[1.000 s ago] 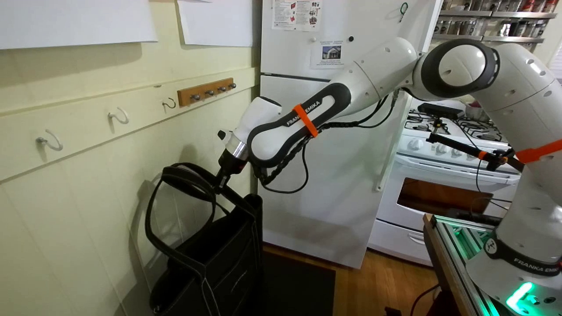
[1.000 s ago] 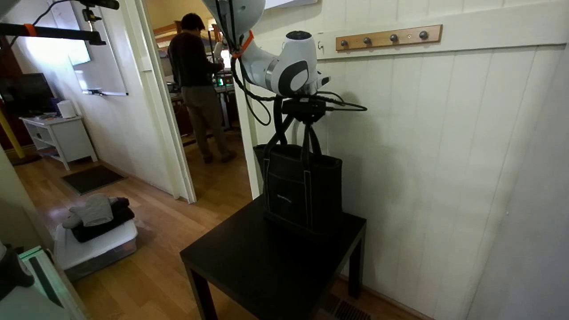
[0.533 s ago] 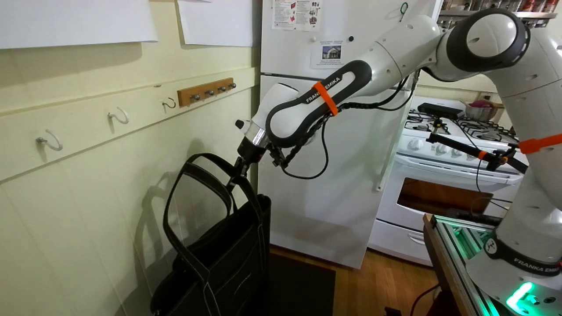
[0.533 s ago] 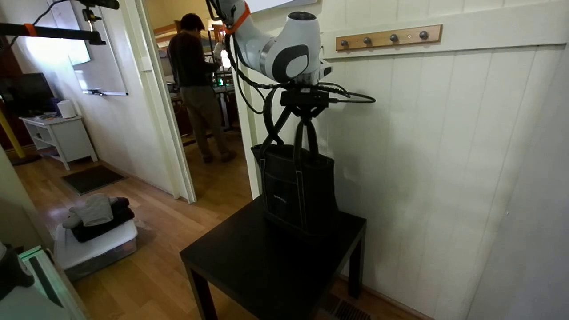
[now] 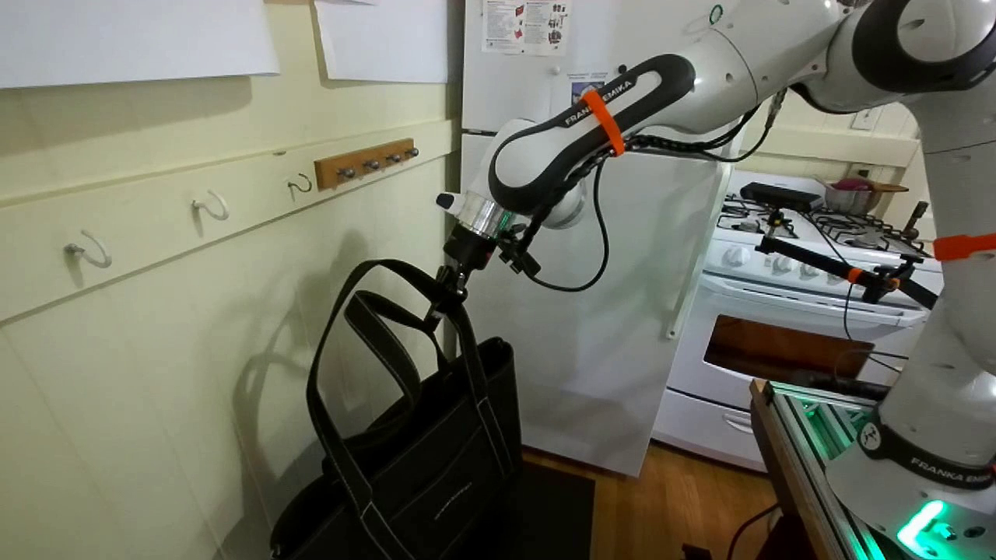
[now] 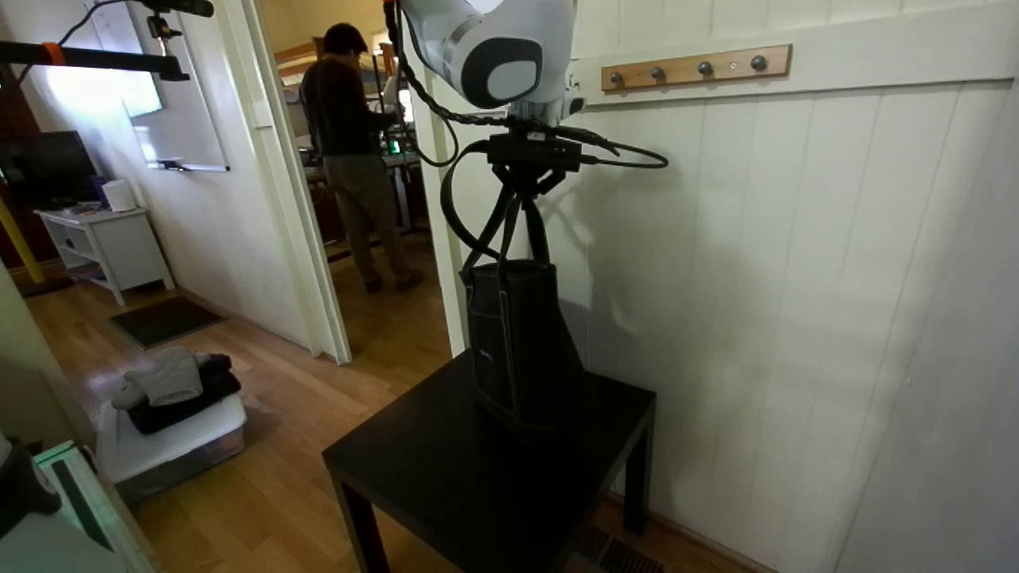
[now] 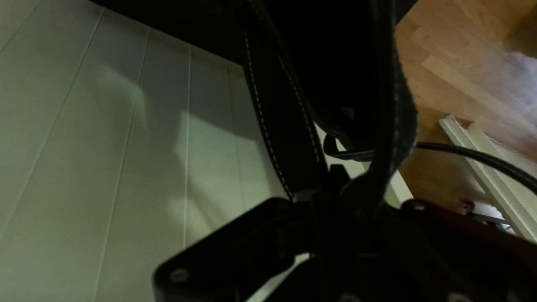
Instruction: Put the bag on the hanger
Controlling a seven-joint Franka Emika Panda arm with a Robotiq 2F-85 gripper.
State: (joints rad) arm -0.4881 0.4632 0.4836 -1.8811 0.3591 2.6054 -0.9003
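Beyond the claw stands the white fridge, and beneath the claw a low black table. The black bag is directly under the claw, whose jaws, nearly together, pinch at least one strap; whether both, I cannot tell. Higher than the claw, and well apart from it, juts a curved white hook.

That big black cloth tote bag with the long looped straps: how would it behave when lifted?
The large black cloth tote bag would probably keep some shape, since its top gapes open. Its long black looped straps look floppy, curling loosely, so they may swing. It might tilt too, as the jaws grip a strap toward one end.
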